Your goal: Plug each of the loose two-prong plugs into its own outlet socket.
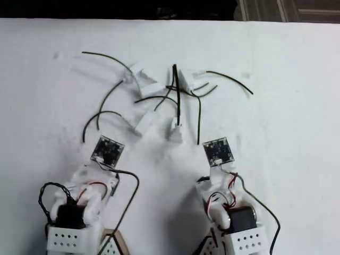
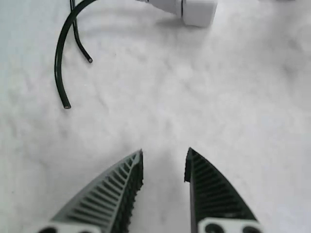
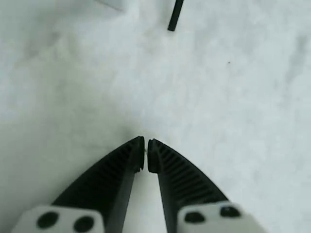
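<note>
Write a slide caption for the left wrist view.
Open left end effector above the white table, short of a white plastic plug and a curved thin dark wire.

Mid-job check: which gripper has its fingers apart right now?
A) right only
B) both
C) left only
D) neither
C: the left arm's ribbed grey-and-black gripper shows a clear gap between its tips over the white table, while the right arm's ribbed black gripper has its tips together with nothing between them.
</note>
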